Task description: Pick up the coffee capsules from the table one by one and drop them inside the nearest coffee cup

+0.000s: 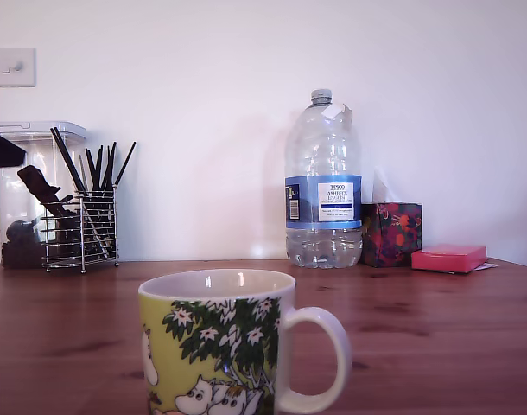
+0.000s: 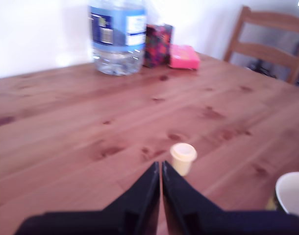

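A beige coffee capsule (image 2: 183, 158) stands on the reddish-brown table (image 2: 66, 137) in the wrist view, just beyond and slightly to one side of my gripper (image 2: 160, 166). The black fingers meet at their tips with nothing between them. The white rim of the coffee cup (image 2: 292, 192) shows at the edge of that view, close to the capsule. In the exterior view the yellow coffee cup (image 1: 229, 341) with green leaves and a white handle fills the foreground; no capsule shows there. A small dark part at that view's left edge may belong to the arm.
A large clear water bottle (image 1: 323, 186) stands at the back by the wall, with a dark floral box (image 1: 391, 233) and a pink block (image 1: 448, 258) beside it. A wire holder of black sticks (image 1: 80, 226) and a clear container are at back left. A wooden chair (image 2: 267, 41) stands past the table.
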Available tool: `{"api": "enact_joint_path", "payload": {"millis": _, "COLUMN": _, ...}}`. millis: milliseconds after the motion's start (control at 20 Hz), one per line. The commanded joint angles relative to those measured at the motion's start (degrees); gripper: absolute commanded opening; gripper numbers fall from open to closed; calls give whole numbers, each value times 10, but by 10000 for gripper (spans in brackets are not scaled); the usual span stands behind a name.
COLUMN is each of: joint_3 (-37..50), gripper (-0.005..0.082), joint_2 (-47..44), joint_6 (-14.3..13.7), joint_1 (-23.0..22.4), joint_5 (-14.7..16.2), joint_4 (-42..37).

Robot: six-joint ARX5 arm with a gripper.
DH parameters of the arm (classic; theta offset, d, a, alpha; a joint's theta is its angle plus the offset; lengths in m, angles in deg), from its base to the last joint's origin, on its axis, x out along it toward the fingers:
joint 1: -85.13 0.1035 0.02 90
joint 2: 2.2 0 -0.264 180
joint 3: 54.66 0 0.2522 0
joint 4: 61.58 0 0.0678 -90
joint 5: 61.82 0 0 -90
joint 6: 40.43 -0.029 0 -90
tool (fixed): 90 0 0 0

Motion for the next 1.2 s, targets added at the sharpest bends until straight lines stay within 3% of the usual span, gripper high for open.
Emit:
{"api": "enact_joint_path", "payload": {"millis": 0, "joint_3": 10, "gripper": -21, "joint_2": -45, "joint_6": -14, "joint_1": -11, "joint_5": 14, "joint_4": -44}}
{"api": "enact_joint_path", "payload": {"millis": 350, "joint_3": 8, "gripper": -21, "joint_2": -230, "joint_6": -24, "joint_1": -83, "joint_5": 15, "joint_4": -219}}
{"api": "enact_joint_path", "payload": {"millis": 600, "joint_3": -22, "gripper": -1, "joint_2": -329, "joint_6": -35, "joint_1": -105, "joint_5": 15, "joint_4": -247}}
{"api": "enact_joint_path", "payload": {"millis": 650, "joint_3": -31, "gripper": 39, "joint_2": -343, "joint_6": -35, "joint_1": -105, "joint_5": 15, "joint_4": -247}}
{"api": "enact_joint_path", "payload": {"millis": 700, "joint_3": -40, "gripper": 134, "joint_2": -355, "joint_6": -35, "joint_1": -106, "joint_5": 15, "joint_4": -248}}
{"api": "enact_joint_path", "payload": {"millis": 850, "joint_3": -69, "gripper": 598, "joint_2": -393, "joint_6": -38, "joint_1": -115, "joint_5": 12, "joint_4": -247}}
{"api": "enact_joint_path", "payload": {"millis": 900, "joint_3": -80, "gripper": 672, "joint_2": -409, "joint_6": -47, "joint_1": -119, "joint_5": 11, "joint_4": -247}}
{"api": "enact_joint_path", "payload": {"millis": 1150, "joint_3": -136, "gripper": 679, "joint_2": -487, "joint_6": -64, "joint_1": -149, "joint_5": -7, "joint_4": -247}}
